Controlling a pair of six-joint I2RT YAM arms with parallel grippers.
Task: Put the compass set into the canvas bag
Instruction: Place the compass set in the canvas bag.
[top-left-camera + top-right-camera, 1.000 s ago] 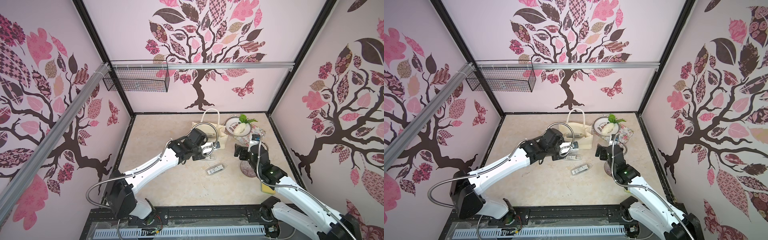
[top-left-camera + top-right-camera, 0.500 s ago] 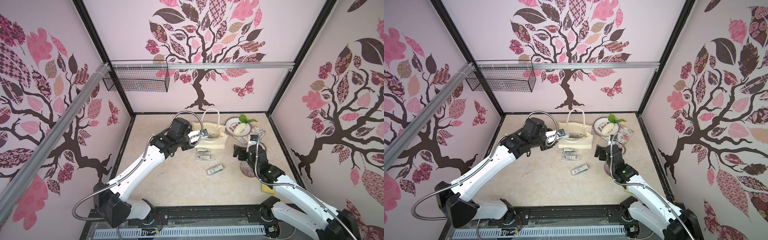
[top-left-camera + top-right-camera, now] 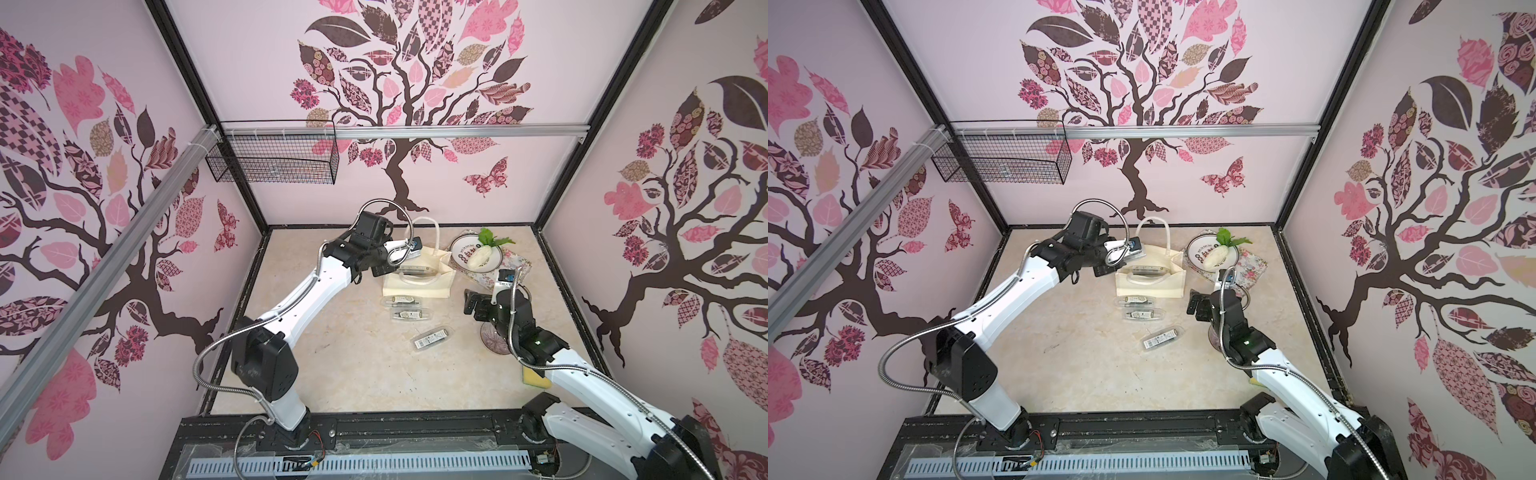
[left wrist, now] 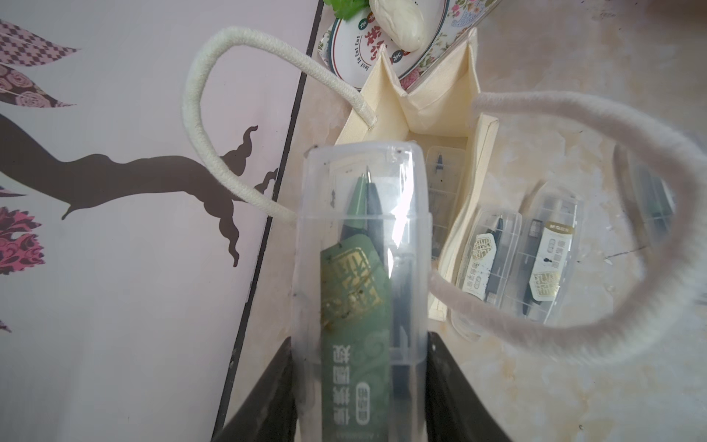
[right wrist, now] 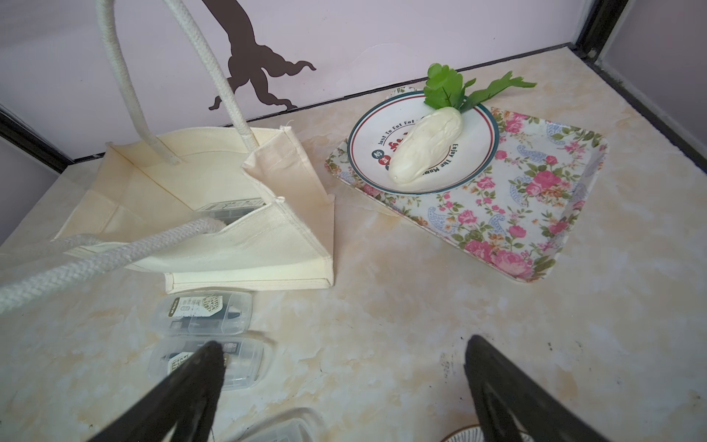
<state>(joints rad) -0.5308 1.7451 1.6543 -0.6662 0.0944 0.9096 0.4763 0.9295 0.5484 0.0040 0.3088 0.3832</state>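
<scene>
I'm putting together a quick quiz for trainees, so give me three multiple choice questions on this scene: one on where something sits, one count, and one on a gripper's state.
1. Where does the plate with the white radish stand? A) on the floral tray B) in a drawer C) on a chair
2. How many clear cases lie on the table outside the canvas bag? A) one B) three C) five
3. The left gripper is: A) open and empty B) shut on a green-labelled compass case C) out of view

Answers: 1 A, the plate rests on one end of the tray. 2 B, two lie close before the bag and one further off. 3 B, its fingers press the case's sides in the left wrist view.
</scene>
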